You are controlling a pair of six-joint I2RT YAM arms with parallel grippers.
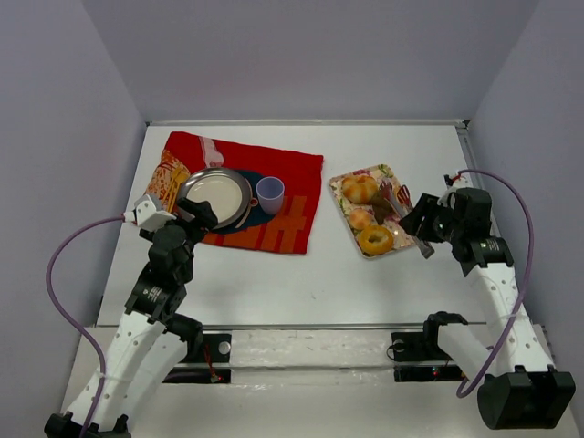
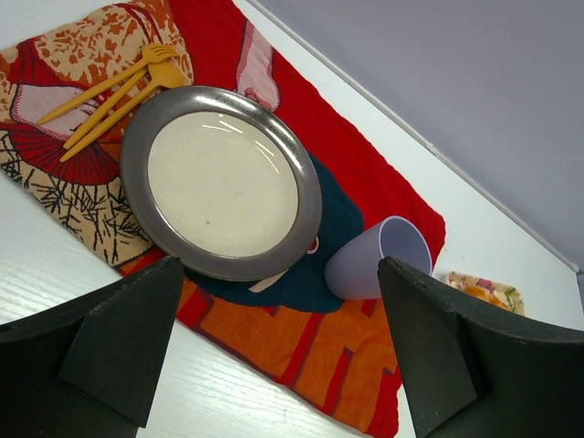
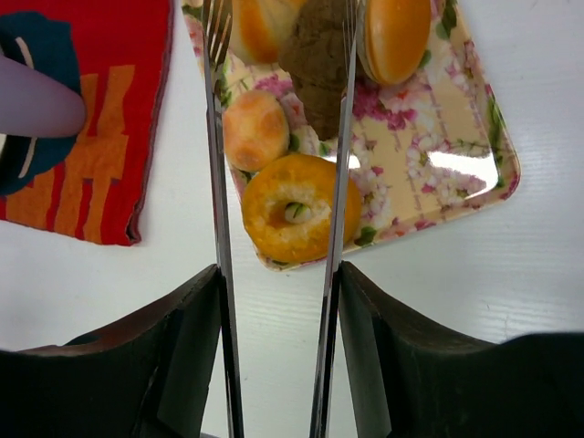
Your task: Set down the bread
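Several breads lie on a floral tray (image 1: 409, 239): a ring-shaped bread (image 3: 297, 208), a small round bun (image 3: 255, 128), a larger bun (image 3: 397, 36) and a brown piece (image 3: 319, 59). My right gripper (image 3: 278, 274) is part open, holding metal tongs (image 3: 217, 182), one arm against each finger. The tongs stand spread over the tray, with the ring bread and the brown piece showing between their arms. Nothing is pinched in them. My left gripper (image 2: 281, 274) is open and empty above the red cloth (image 2: 301, 338), just short of the grey plate (image 2: 310, 210).
A lilac cup (image 2: 374, 260) lies next to the plate on the cloth. Yellow plastic cutlery (image 2: 119, 87) rests on the cloth's patterned end. In the top view the tray sits right of the cloth (image 1: 292, 214), with my right gripper (image 1: 422, 219) at its right edge.
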